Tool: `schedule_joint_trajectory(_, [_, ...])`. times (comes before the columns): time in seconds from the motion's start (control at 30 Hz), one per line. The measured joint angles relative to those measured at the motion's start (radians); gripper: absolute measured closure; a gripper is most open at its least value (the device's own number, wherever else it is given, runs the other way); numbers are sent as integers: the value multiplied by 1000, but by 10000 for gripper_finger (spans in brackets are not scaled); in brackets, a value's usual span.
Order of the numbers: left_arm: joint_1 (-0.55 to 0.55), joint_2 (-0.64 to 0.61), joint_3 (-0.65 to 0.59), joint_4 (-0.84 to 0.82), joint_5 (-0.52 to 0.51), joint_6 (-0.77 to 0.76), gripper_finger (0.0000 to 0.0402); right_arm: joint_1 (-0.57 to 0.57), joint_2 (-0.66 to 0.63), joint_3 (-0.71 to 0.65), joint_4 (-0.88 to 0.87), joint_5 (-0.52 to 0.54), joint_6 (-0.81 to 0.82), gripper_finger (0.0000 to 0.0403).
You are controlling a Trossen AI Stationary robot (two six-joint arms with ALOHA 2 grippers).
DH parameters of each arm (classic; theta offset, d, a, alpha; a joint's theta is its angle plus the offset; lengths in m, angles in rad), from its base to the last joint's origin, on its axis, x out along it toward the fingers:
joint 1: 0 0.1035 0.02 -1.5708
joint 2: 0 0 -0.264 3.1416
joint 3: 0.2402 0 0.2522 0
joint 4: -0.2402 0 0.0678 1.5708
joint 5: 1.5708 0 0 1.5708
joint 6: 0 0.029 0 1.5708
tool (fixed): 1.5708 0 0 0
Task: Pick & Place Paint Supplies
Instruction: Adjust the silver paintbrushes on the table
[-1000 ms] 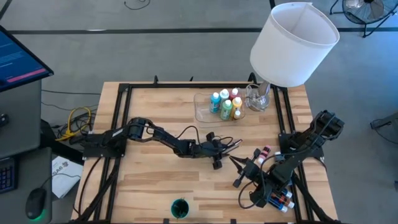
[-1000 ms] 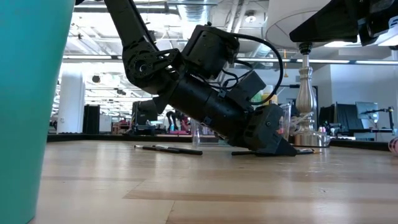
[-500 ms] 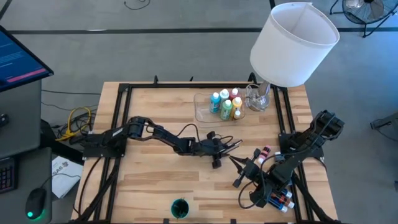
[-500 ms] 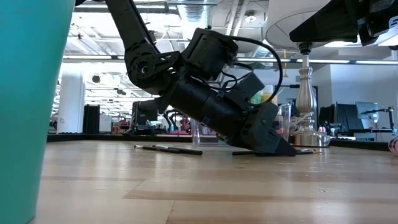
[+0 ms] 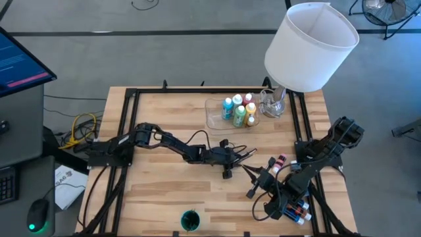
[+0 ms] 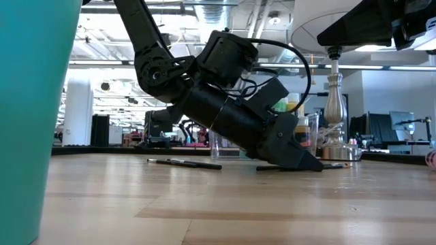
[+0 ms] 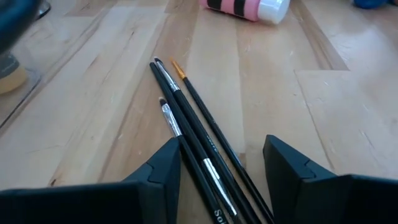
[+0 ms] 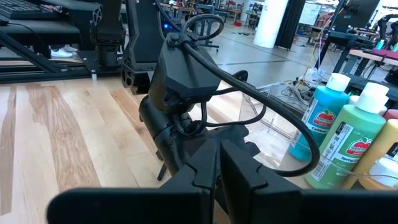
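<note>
Four thin dark-handled brushes [image 7: 186,118] lie side by side on the wood table. My left gripper [image 7: 221,146] is open and low over them at mid-table [image 5: 245,154], one finger on either side of their handles. Whether a finger touches the nearest brush, I cannot tell. A pink bottle with a white cap [image 5: 281,160] lies on its side just beyond the brush tips [image 7: 245,7]. Several paint bottles [image 5: 238,110] stand in the clear tray [image 5: 214,117]. My right gripper [image 8: 217,163] is shut on nothing, raised near the table's right side [image 5: 247,170].
A big white lampshade [image 5: 310,46] on a metal stand rises at the far right corner. A teal cup [image 5: 190,219] stands at the near edge. Small coloured bottles [image 5: 296,212] lie under the right arm. The left half of the tabletop [image 5: 164,178] is bare wood.
My left gripper has rolled a little about its own axis while staying in place over the brushes. Its fingers have stayed as far apart as before, and the brushes have not moved.
</note>
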Motion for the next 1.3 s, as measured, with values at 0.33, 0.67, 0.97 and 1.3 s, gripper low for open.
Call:
schedule_joint_trajectory(0.33, [0,0,-1,0,84,3,270,0,0,0,0,0,0,388])
schedule_joint_trajectory(0.67, [0,0,-1,0,162,53,270,0,0,0,2,0,0,388])
schedule_joint_trajectory(0.97, [0,0,-1,0,255,83,320,0,0,0,2,0,0,388])
schedule_joint_trajectory(1.3, [-9,0,-1,-21,317,109,349,0,0,0,2,0,0,388])
